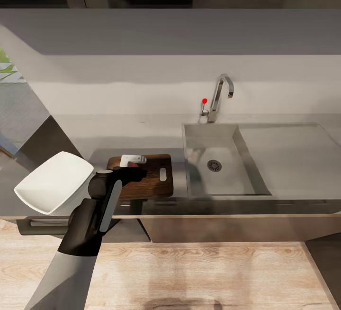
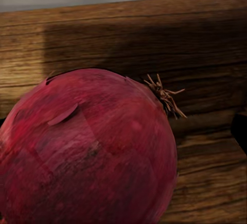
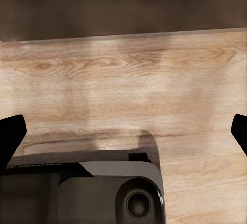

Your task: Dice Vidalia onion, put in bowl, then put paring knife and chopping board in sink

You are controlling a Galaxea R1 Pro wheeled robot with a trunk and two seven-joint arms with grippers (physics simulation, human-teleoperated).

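- Low in the left of the head view, our left arm reaches up from the bottom edge to the chopping board (image 1: 147, 177), and our left hand (image 1: 132, 160) sits over the board's upper left part.
- We cannot tell from the head view how far the left hand is open; the arm covers what lies under it.
- Close up in the left wrist view, a dark red onion (image 2: 87, 149) with a dry root tuft rests on the wooden board (image 2: 206, 54); we cannot tell whether the fingers touch it, as just a dark finger edge (image 2: 240, 131) shows at the right border.
- We see the white bowl (image 1: 54, 182) just left of the board, on the grey worktop (image 1: 142, 134).
- Right of the board lies the steel sink (image 1: 222, 168), its drain visible, with the drainboard beyond it and the faucet (image 1: 220, 94) with a red knob behind.
- At the side edges of the right wrist view, two dark fingertips (image 3: 11, 134) of our right hand (image 3: 123, 136) stand wide apart, holding nothing, above the light wood floor (image 3: 154, 80) and part of the robot's dark base (image 3: 103, 193).
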